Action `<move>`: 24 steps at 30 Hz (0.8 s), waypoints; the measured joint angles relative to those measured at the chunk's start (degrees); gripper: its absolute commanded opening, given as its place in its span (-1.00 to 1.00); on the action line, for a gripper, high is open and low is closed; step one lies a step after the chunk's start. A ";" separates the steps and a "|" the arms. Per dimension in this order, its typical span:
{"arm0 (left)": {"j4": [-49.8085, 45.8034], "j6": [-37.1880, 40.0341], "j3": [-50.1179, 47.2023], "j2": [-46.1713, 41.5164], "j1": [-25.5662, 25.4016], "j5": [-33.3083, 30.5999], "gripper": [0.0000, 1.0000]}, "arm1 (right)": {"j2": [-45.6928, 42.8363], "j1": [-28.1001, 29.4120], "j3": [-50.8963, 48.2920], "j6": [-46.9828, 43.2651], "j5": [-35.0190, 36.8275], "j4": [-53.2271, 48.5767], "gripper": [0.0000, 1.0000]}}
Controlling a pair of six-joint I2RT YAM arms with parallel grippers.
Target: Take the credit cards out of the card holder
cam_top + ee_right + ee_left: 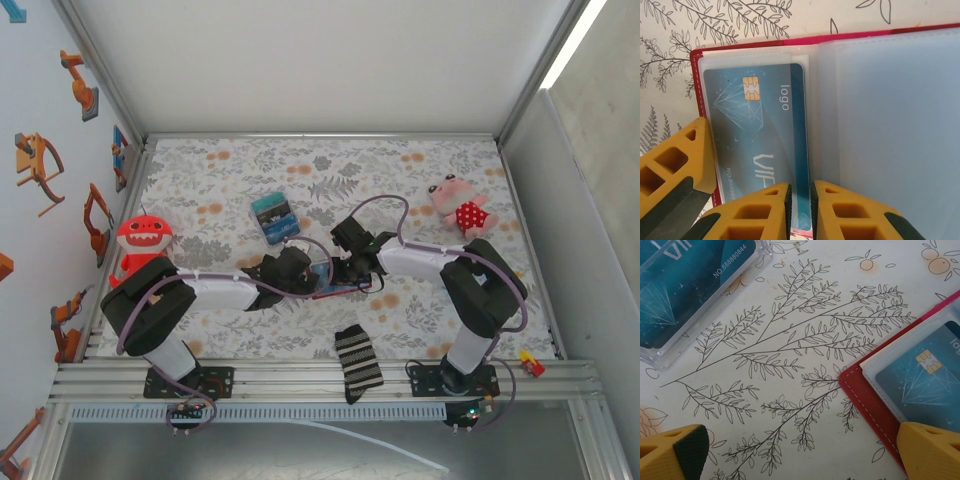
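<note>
We find card in holder pocket, long axis pointing at right gripper (nearer arm); its jaws nearly closed, can't tell on what; left gripper gaping.

A dark-red card holder lies open on a pale cloth printed with leafy sprigs, its stitched edge running across the top and down the left of the frame. In its left clear pocket sits a teal credit card with a gold chip, a diamond drawing and the words "logo" and "VIP". A frosted sleeve page covers the right half. At bottom centre the right gripper has its yellow jaws almost together over the card's lower right corner; whether they pinch anything is unclear. Another yellow finger sits over the holder's left edge at lower left.
</note>
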 measured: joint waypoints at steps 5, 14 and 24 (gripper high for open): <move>-1.97 0.22 1.86 1.01 -0.87 -1.46 0.94 | 0.46 0.00 0.17 0.79 -0.04 -0.22 -0.63; -2.71 0.35 2.21 1.16 -1.51 -2.75 0.94 | 0.76 0.00 0.17 1.38 0.02 -0.17 -0.62; -3.61 0.37 2.62 1.20 -1.66 -3.10 0.94 | -0.42 0.00 -0.81 2.12 0.24 -0.26 -0.61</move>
